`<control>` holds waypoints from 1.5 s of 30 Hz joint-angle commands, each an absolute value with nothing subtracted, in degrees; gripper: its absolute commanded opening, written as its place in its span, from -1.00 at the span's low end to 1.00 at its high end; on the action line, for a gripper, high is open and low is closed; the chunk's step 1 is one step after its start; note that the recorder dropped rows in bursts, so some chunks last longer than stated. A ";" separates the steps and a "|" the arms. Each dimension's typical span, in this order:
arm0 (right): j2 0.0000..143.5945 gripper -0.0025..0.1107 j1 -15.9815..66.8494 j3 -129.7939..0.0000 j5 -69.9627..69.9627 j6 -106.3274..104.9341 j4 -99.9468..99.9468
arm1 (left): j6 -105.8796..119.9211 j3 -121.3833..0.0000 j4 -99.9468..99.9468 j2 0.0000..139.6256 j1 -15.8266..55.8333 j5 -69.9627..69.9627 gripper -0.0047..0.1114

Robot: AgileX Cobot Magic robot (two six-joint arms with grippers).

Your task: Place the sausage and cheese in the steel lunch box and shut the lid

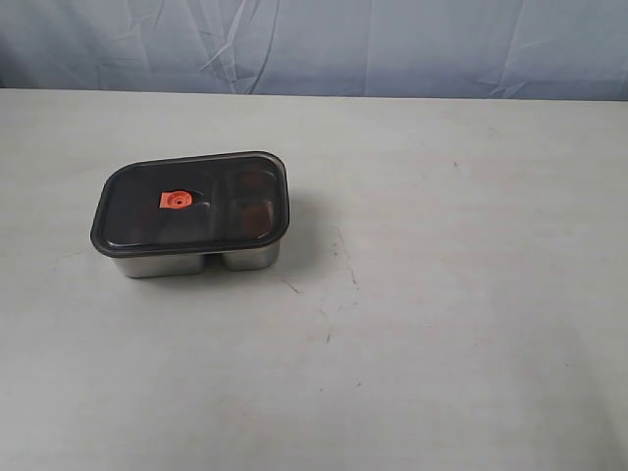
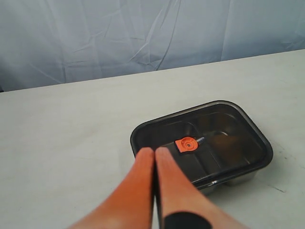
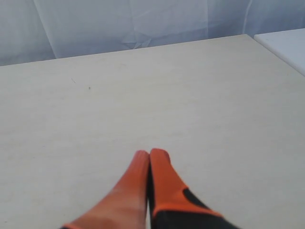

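Observation:
The steel lunch box (image 1: pixel 186 261) stands left of the table's middle with the dark tinted lid (image 1: pixel 137 206) lying flat on top; its orange-red valve (image 1: pixel 175 200) shows at the centre. From the left wrist, the lid (image 2: pixel 238 143) and valve (image 2: pixel 186 144) lie just beyond my left gripper (image 2: pixel 154 151), which is shut and holds nothing. My right gripper (image 3: pixel 149 153) is shut over bare table, also holding nothing. The sausage and cheese are hidden; only dim shapes show through the lid. Neither gripper appears in the exterior view.
A pale table (image 1: pixel 451 294) spreads around the box, with small dark marks (image 1: pixel 339 280) to the box's right. A wrinkled blue-grey cloth (image 1: pixel 392 44) hangs behind. A second white surface (image 3: pixel 286 45) shows at a corner of the right wrist view.

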State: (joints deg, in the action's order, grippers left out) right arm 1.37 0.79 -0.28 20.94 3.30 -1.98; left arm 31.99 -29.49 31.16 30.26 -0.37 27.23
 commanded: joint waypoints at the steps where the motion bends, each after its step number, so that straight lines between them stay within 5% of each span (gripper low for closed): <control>1: 0.93 -0.97 0.44 0.00 20.81 3.02 -2.10 | 31.63 -28.49 30.84 29.95 0.19 26.37 -0.92; 10: 0.93 -0.97 0.44 0.00 20.81 3.02 -2.10 | 7.75 -16.81 15.32 23.90 0.19 18.67 -0.92; 27: 0.93 -0.97 0.44 0.00 20.81 3.02 -2.10 | 0.00 -0.92 14.44 2.48 -1.15 16.95 -0.92; 45: 0.93 -0.97 0.44 0.00 20.81 3.02 -2.10 | 0.00 0.00 13.20 0.00 -1.15 11.97 -0.92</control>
